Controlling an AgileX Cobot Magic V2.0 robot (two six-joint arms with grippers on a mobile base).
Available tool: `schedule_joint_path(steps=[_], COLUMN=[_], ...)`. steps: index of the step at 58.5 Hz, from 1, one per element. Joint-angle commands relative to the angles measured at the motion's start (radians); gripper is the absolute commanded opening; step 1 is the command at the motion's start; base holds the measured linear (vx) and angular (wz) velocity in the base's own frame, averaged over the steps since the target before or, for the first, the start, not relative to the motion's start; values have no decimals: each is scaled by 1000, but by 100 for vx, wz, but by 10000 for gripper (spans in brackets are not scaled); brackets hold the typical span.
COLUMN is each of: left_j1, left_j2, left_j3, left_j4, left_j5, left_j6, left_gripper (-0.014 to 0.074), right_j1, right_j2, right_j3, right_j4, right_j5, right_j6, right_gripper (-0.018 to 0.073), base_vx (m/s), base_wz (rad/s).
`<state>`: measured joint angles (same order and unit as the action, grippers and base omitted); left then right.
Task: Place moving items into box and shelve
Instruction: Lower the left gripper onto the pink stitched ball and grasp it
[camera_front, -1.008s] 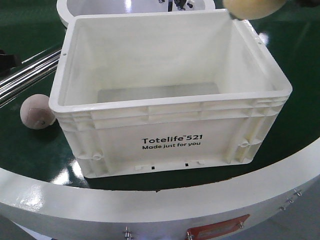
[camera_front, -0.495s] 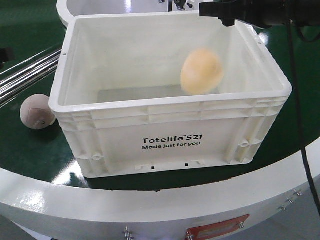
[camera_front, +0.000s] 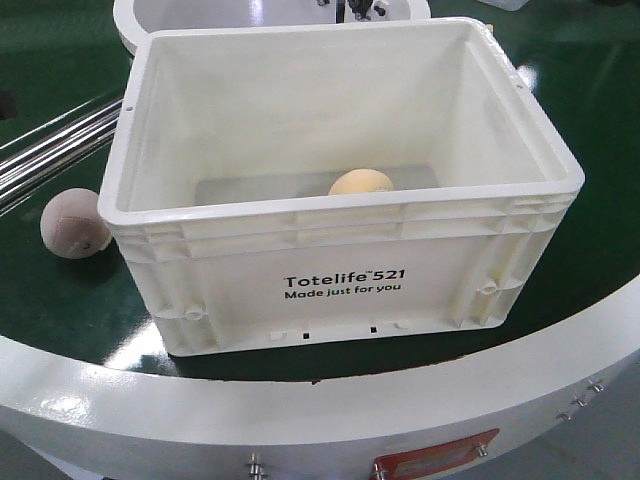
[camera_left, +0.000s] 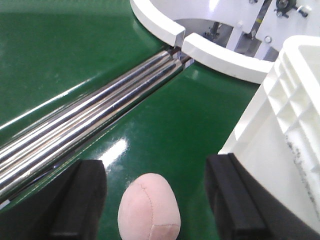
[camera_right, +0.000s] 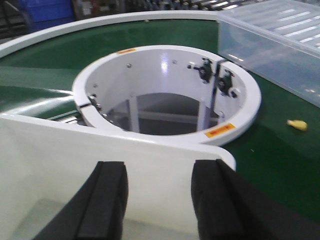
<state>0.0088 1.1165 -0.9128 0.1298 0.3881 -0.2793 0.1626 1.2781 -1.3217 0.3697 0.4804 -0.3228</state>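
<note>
The white box (camera_front: 340, 290) printed "Totelife 521" stands on the green belt, and its side wall (camera_left: 285, 150) fills the right of the left wrist view. The pale yellow-tan ball (camera_front: 361, 183) lies on its floor. The pinkish-brown seamed ball (camera_front: 74, 223) rests on the belt left of the box. In the left wrist view that ball (camera_left: 149, 209) sits between the fingers of my open left gripper (camera_left: 156, 200), untouched. My right gripper (camera_right: 159, 195) hangs open and empty above the box's far wall (camera_right: 75, 145). A dark tip of my left gripper shows at the left edge of the front view.
Shiny steel rollers (camera_left: 90, 120) run diagonally left of the box. A white ring housing (camera_right: 165, 85) stands behind it. A clear bin (camera_right: 280, 40) sits at the far right, a small yellow object (camera_right: 297, 124) on the belt nearby. The white table rim (camera_front: 300, 410) curves in front.
The yellow-tan ball left my right gripper, fell into the box and now lies on its floor. The right arm has withdrawn from the front view. The pinkish ball has not moved.
</note>
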Motion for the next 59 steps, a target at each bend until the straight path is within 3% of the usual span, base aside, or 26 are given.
schedule_joint_path(steps=[1, 6, 11, 24, 36, 45, 59], left_j1=[-3, -3, -3, -3, -3, -3, -3], left_j2=[-41, -54, -58, -60, -60, -60, 19], left_j3=[-34, -34, -34, -34, -35, -35, -146], left_j4=[-2, -2, -2, -2, -2, -2, -2], left_j5=[-75, -76, -73, -59, 8, 7, 160], left_j6=[0, 0, 0, 0, 24, 61, 107], left_gripper=[533, 533, 533, 533, 533, 533, 483], right_j1=[-57, -91, -94, -92, -92, -92, -92], right_j2=[-40, -44, -44, -43, 10, 21, 24], right_j3=[-29, -29, -29, -38, -218, -314, -328], right_j4=[-195, -303, -338, -334, -316, -311, -278], right_j5=[12, 69, 131, 176, 429, 486, 514], right_j6=[220, 354, 363, 306, 311, 311, 323], right_gripper=[366, 366, 366, 395, 435, 435, 435], base_vx=[0, 0, 0, 0, 0, 0, 0], base_wz=[0, 0, 0, 0, 0, 0, 0])
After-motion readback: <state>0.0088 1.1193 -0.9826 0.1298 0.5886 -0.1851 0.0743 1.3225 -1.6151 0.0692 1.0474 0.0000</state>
